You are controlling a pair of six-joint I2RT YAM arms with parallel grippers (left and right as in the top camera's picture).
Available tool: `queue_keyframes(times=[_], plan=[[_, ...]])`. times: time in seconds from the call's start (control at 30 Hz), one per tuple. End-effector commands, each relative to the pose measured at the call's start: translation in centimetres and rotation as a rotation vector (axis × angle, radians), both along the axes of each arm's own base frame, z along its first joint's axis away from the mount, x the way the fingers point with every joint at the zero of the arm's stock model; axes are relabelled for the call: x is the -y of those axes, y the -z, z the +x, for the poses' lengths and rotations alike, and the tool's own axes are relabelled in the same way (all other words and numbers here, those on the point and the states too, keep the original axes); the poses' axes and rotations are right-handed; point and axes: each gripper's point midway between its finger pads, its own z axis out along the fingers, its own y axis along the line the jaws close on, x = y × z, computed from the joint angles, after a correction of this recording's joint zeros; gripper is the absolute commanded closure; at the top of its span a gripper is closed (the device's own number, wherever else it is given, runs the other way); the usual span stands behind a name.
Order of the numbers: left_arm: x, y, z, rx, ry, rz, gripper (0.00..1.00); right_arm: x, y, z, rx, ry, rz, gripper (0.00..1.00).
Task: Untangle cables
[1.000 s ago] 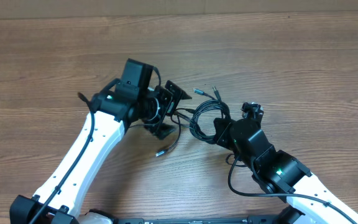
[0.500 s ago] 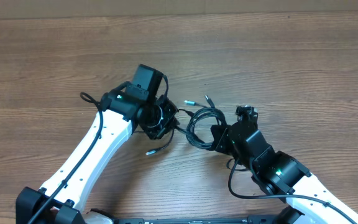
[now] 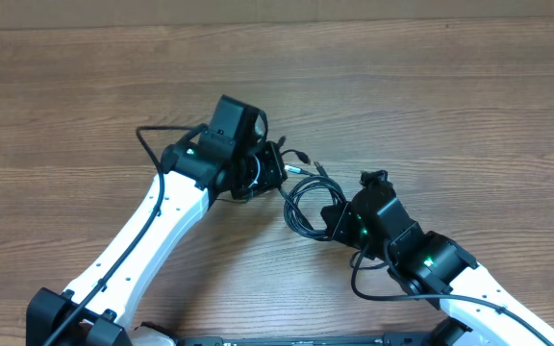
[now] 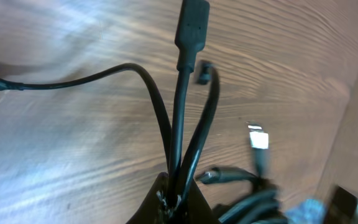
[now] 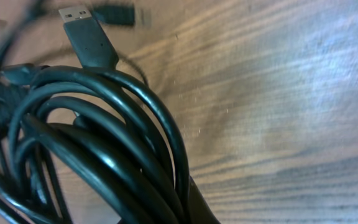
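Note:
The cables [image 3: 308, 202] hang as a black coiled bundle above the wooden table between my two arms, with small silvery plug tips [image 3: 301, 154] sticking out at the upper left. My left gripper [image 3: 275, 169] is at the bundle's left edge. In the left wrist view it [image 4: 176, 200] is shut on three thin black strands [image 4: 180, 118], one of which ends in a black plug [image 4: 191, 25]. My right gripper [image 3: 336, 217] is at the bundle's right side. In the right wrist view it [image 5: 182, 208] is shut on the thick coil of loops [image 5: 92, 143], beside a USB plug [image 5: 86, 34].
The wooden table [image 3: 450, 115] stretches all around. Its far edge [image 3: 277, 24] runs along the top of the overhead view. The left arm's own black wire [image 3: 152, 139] loops out to the left of its wrist.
My left gripper turned and went from open to shut on the strands. The loose plug end below it is no longer there. The right arm and bundle shifted slightly toward me.

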Motion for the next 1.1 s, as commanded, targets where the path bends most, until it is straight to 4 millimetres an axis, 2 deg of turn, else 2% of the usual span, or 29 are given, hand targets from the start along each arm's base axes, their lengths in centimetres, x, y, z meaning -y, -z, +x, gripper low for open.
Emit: queue_keyframes(times=[0.0, 0.17, 0.4, 0.57, 0.7, 0.87, 1.07], plan=[[0.3, -1.0, 1.8, 0.169, 0.102, 0.053, 0.96, -1.1, 1.2, -2.1, -0.116, -0.070, 0.032, 0.96], [1.5, -1.3, 1.2, 0.232, 0.191, 0.078, 0.96, -1.0, 2.5, -2.1, -0.184, -0.014, 0.027, 0.96], [0.3, -0.6, 1.6, 0.245, 0.153, 0.177, 0.96, -0.8, 4.9, -2.9, -0.305, 0.032, 0.002, 0.96], [1.6, -0.6, 0.7, 0.253, 0.194, 0.178, 0.96, -1.6, 4.6, -2.7, -0.299, 0.014, 0.033, 0.96], [2.9, -0.3, -0.3, 0.296, 0.225, 0.253, 0.96, -2.6, 3.9, -2.7, -0.294, -0.020, 0.087, 0.96], [3.0, -0.1, -0.8, 0.357, 0.185, 0.392, 0.96, -3.3, 3.7, -3.5, -0.331, -0.057, 0.119, 0.96], [3.2, 0.7, -2.3, 0.333, 0.216, 0.428, 0.96, -3.6, 3.5, -3.8, -0.347, -0.075, 0.142, 0.96]])
